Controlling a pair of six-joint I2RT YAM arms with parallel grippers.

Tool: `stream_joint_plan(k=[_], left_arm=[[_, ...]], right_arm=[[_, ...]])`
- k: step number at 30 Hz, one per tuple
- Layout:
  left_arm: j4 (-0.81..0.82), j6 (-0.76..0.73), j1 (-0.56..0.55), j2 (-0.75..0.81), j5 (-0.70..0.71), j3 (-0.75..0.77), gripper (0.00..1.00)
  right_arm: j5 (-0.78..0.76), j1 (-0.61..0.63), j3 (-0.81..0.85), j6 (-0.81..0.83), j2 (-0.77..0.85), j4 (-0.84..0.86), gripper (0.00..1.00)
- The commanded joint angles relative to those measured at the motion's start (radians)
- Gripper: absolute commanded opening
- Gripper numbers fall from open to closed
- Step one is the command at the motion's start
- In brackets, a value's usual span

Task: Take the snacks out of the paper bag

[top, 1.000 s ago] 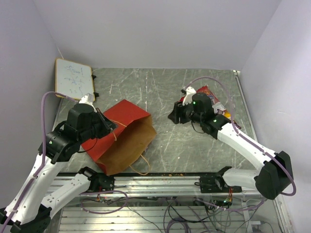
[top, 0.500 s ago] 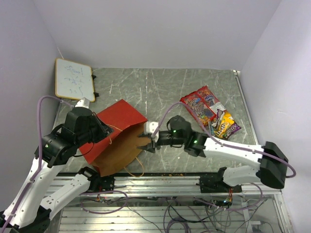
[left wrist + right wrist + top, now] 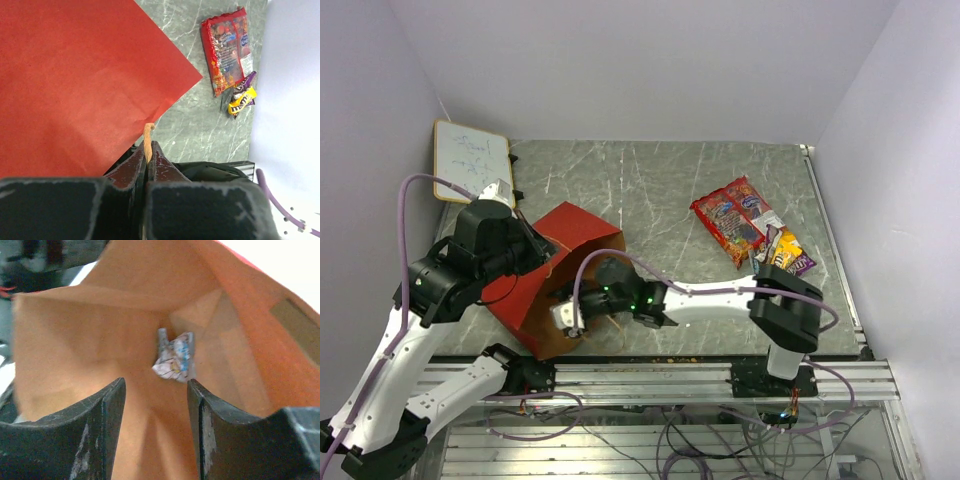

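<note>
The paper bag (image 3: 575, 232) lies on the left of the table, red outside, with its brown mouth facing the near edge. My left gripper (image 3: 147, 149) is shut on the bag's twisted paper handle (image 3: 148, 132) and holds the upper side of the bag (image 3: 75, 75) up. My right gripper (image 3: 156, 387) is open inside the bag. A small silvery-blue packet (image 3: 175, 357) lies deep in the bag just beyond its fingertips, untouched. Two red snack bags (image 3: 730, 214) and small yellow and purple packs (image 3: 785, 257) lie on the table at the right; the left wrist view shows them too (image 3: 227, 47).
A white board (image 3: 472, 163) leans in the far left corner. My right arm (image 3: 700, 295) stretches low across the table's near side from its base to the bag mouth. Walls close the table at the back and both sides.
My right arm has swung left from the snack pile and gone into the bag mouth. My left gripper has lifted the bag's upper side by the handle.
</note>
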State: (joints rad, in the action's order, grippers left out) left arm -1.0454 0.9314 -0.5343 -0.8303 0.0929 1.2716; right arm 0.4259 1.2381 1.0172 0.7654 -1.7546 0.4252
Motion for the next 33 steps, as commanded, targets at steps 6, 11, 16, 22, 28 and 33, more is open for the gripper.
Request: stream_joint_plan(k=[6,11,16,22,28,33], left_arm=[[0.040,-0.102,-0.007,-0.004,-0.043,0.082,0.07],[0.052,-0.129,-0.006,0.025,-0.063,0.085,0.07],[0.091,-0.160,-0.007,0.053,-0.137,0.065,0.07],[0.138,-0.169,-0.007,0.063,-0.202,0.038,0.07],[0.175,-0.168,-0.008,0.042,-0.236,0.019,0.07],[0.157,-0.150,-0.006,0.002,-0.192,0.049,0.07]], right_arm=[[-0.064,-0.004,0.179,0.090,-0.234,0.092,0.56],[-0.070,-0.015,0.209,0.063,-0.313,0.156,0.57],[-0.057,-0.020,0.253,0.047,-0.389,0.196,0.61],[0.058,-0.039,0.308,0.040,-0.439,0.114,0.66],[0.164,-0.040,0.348,0.016,-0.480,0.065,0.72],[0.248,-0.035,0.371,-0.009,-0.503,0.033,0.72]])
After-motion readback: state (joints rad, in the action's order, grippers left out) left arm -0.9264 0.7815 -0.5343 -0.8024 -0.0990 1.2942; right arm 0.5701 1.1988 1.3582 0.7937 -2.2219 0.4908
